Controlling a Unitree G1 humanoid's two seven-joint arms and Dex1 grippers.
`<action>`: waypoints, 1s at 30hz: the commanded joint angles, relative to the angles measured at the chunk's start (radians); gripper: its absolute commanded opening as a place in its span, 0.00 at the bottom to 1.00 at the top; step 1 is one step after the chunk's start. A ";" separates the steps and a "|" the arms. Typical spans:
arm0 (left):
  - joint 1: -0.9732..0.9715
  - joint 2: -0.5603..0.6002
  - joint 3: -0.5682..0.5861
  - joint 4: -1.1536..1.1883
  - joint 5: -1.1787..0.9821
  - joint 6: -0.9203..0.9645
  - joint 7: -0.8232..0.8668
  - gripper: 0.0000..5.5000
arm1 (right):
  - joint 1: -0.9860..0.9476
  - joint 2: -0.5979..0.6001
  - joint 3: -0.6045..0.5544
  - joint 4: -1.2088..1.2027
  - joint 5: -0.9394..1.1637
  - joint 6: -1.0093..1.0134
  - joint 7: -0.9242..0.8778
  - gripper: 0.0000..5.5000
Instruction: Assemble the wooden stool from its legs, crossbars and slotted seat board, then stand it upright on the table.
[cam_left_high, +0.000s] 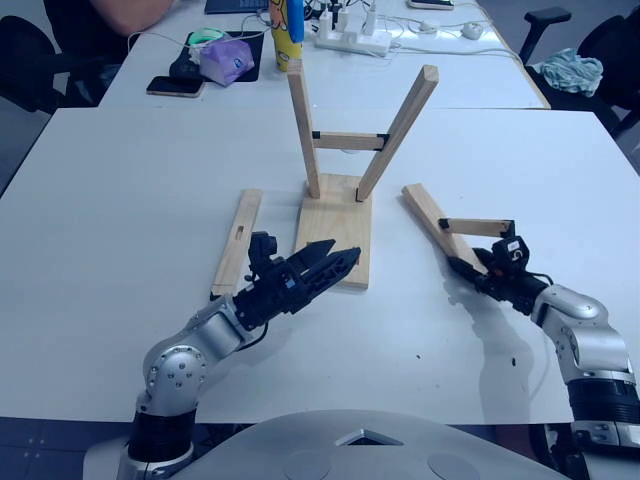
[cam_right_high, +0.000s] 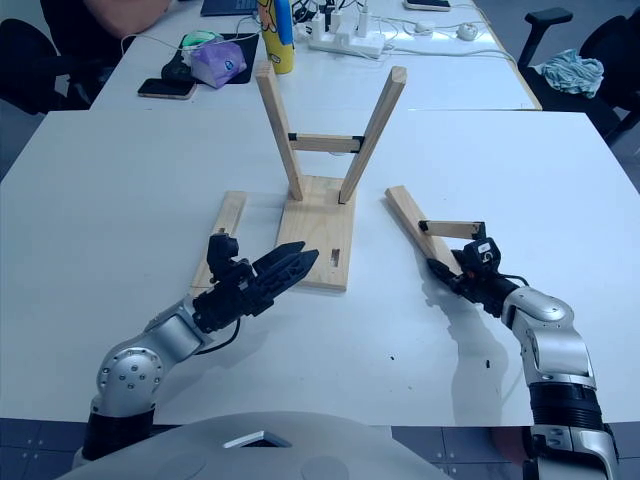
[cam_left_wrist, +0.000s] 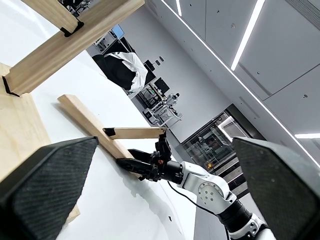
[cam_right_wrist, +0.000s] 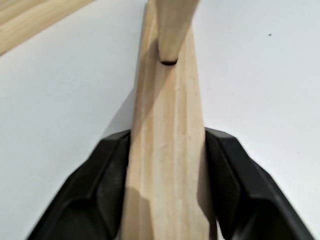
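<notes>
Phone (cam_left_high: 176, 86), power strip (cam_left_high: 352, 40), yellow bottle (cam_left_high: 287, 32)

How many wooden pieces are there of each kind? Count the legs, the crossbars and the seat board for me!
Legs: 4
Crossbars: 2
Seat board: 1
Total: 7 wooden pieces

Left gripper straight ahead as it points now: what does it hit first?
Probably nothing on the table; the open left gripper points slightly up, over the seat board. It should clear the loose leg held by the right gripper too.
</notes>
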 joint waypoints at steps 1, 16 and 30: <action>0.008 -0.007 -0.011 -0.004 0.025 -0.012 0.002 0.90 | -0.038 -0.001 -0.024 0.003 0.007 -0.013 0.006 0.38; 0.029 -0.028 -0.032 0.006 0.062 -0.044 -0.014 0.90 | -0.075 0.013 -0.035 -0.002 0.013 -0.018 0.016 0.76; 0.029 -0.041 -0.038 0.007 0.071 -0.061 -0.007 0.90 | -0.141 0.018 -0.034 0.047 -0.009 -0.041 0.005 0.62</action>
